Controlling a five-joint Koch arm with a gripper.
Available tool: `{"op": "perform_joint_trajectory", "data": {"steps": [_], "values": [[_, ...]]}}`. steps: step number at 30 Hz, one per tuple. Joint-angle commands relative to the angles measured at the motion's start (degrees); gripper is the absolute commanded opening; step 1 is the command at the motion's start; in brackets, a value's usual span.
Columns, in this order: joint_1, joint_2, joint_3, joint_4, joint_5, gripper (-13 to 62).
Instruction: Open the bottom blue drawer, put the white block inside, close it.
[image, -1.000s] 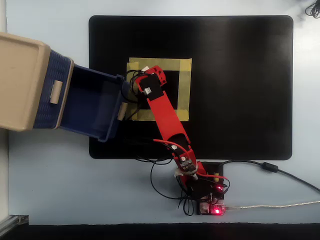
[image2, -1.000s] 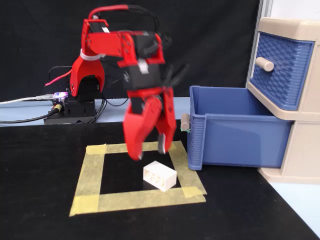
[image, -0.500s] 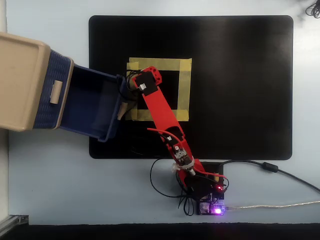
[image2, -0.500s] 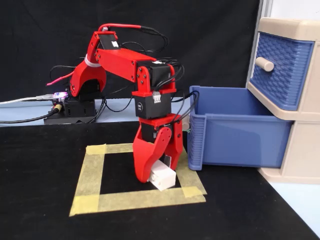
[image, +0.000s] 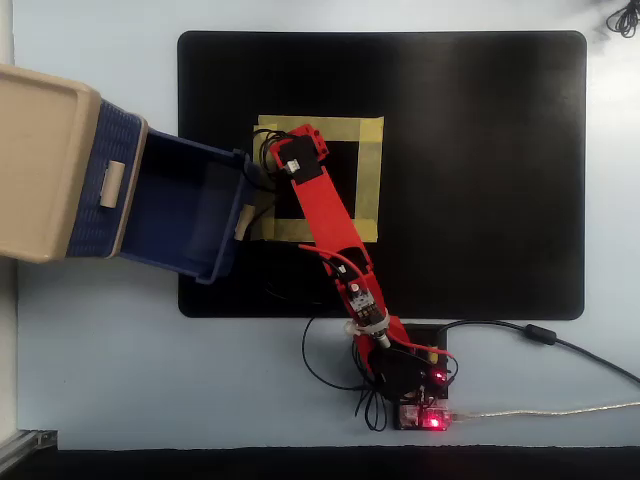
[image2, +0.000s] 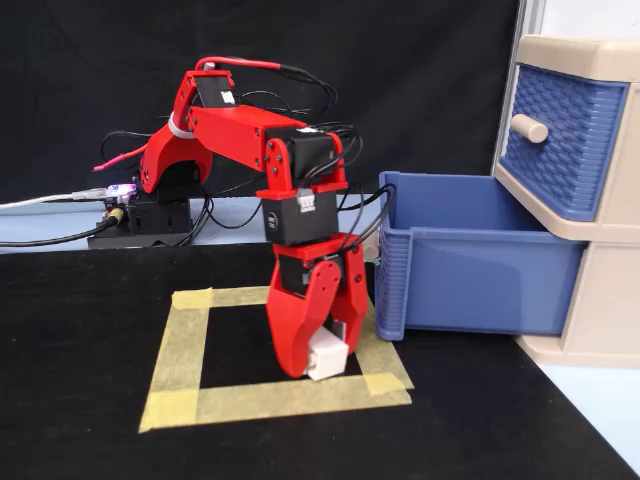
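Note:
The bottom blue drawer (image2: 470, 265) is pulled out of the beige cabinet (image2: 580, 60) and looks empty inside; it also shows in the overhead view (image: 190, 210). My red gripper (image2: 320, 355) points down over the yellow tape square (image2: 190, 400), just left of the drawer's front. Its jaws are shut on the white block (image2: 330, 360), which is at or just above the black mat (image2: 80, 380). In the overhead view the gripper (image: 275, 160) sits by the drawer's front edge, and the block is hidden under the arm.
The upper blue drawer (image2: 560, 140) is closed, with a beige knob. The cabinet (image: 40, 160) stands off the mat's left edge in the overhead view. The arm's base and cables (image: 410, 380) lie at the mat's near edge.

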Motion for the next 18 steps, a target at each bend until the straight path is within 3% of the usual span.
{"op": "perform_joint_trajectory", "data": {"steps": [1, 4, 8, 14, 18], "values": [[1.1, 8.5, -1.6, 4.2, -1.2, -8.1], [2.9, 20.0, -2.5, 11.2, -5.0, -8.1], [1.2, 30.8, -6.9, 16.2, -25.1, -8.1], [-23.3, 28.7, -15.8, 14.2, -57.7, -7.8], [-26.1, 23.6, -19.7, 12.0, -63.9, -7.6]]}}
